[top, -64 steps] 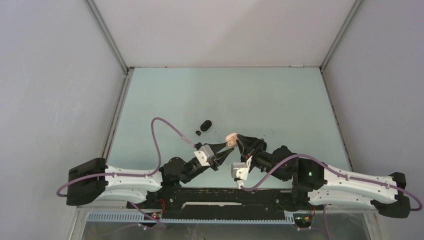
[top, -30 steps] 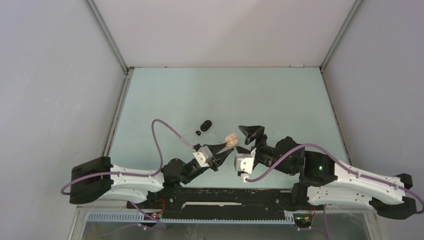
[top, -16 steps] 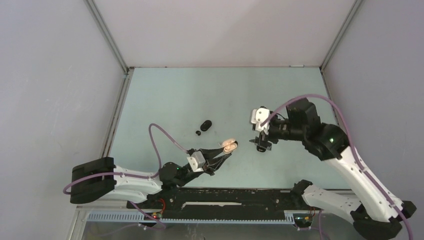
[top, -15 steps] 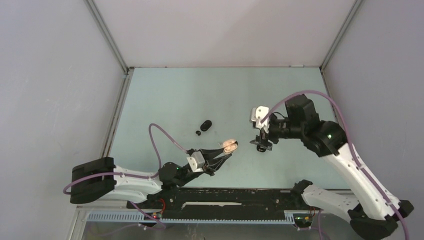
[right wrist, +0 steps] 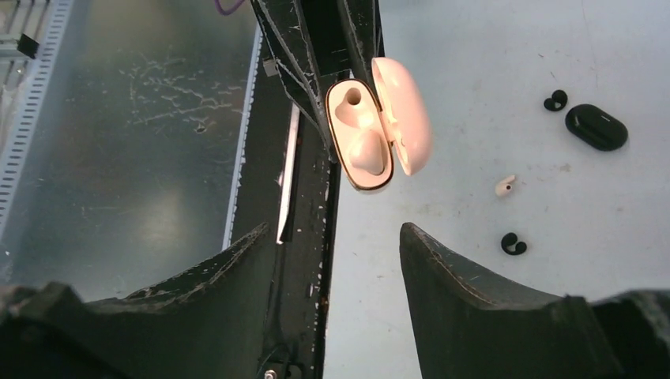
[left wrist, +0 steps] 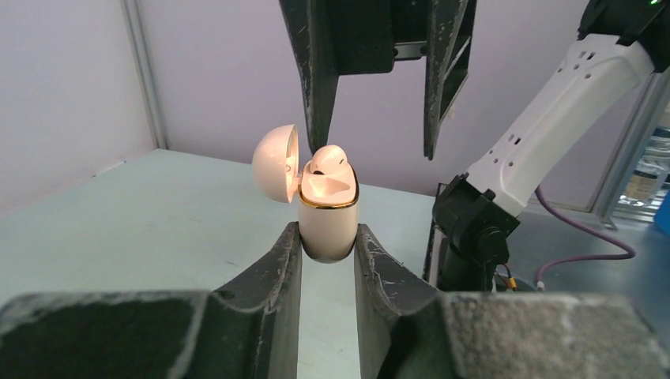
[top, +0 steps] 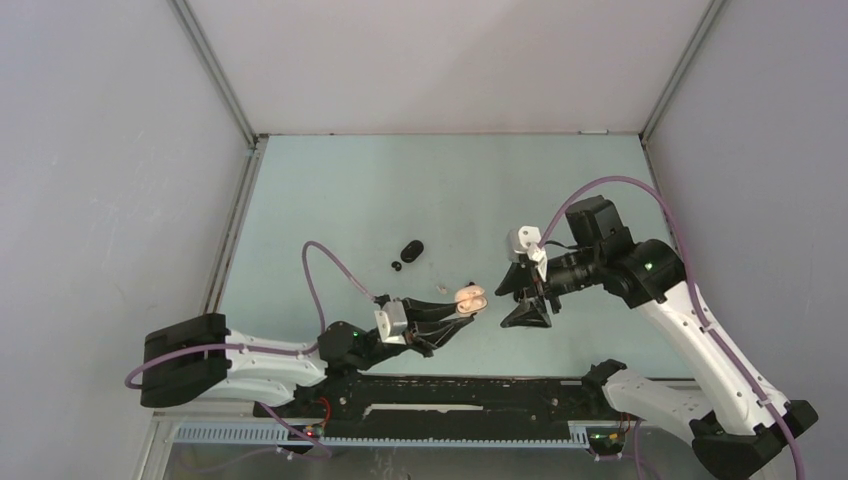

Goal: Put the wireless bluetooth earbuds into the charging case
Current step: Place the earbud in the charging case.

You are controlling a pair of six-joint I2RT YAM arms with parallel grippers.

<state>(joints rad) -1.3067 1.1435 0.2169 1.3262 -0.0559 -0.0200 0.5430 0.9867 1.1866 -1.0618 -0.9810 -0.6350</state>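
— While the left gripper clamps the cream charging case upright by its lower body, lid swung open, where does the right gripper stand?

— To the right of the case, at about the same height, its fingers spread wide with nothing between them. A seated earbud already fills one place in the case. The empty socket beside it waits for its mate.

— Then which bud does the next move turn on?

— Most likely the loose whitish earbud, lying on the table. From above it sits just left of the held case, so the case hangs between it and the right fingers. The right arm would probably have to go round the case, leftward and down.

— Isn't the left gripper nearer?

— Nearer, yes, but it is full. Only the right one is free.

— And the bud's long axis?

— Too small to tell. In the right wrist view it looks slightly slanted, no more.

— Anything to confuse it with?

— A black earbud lies near it. A second black earbud sits just beside the black case, farther off. By colour, those likely belong together.
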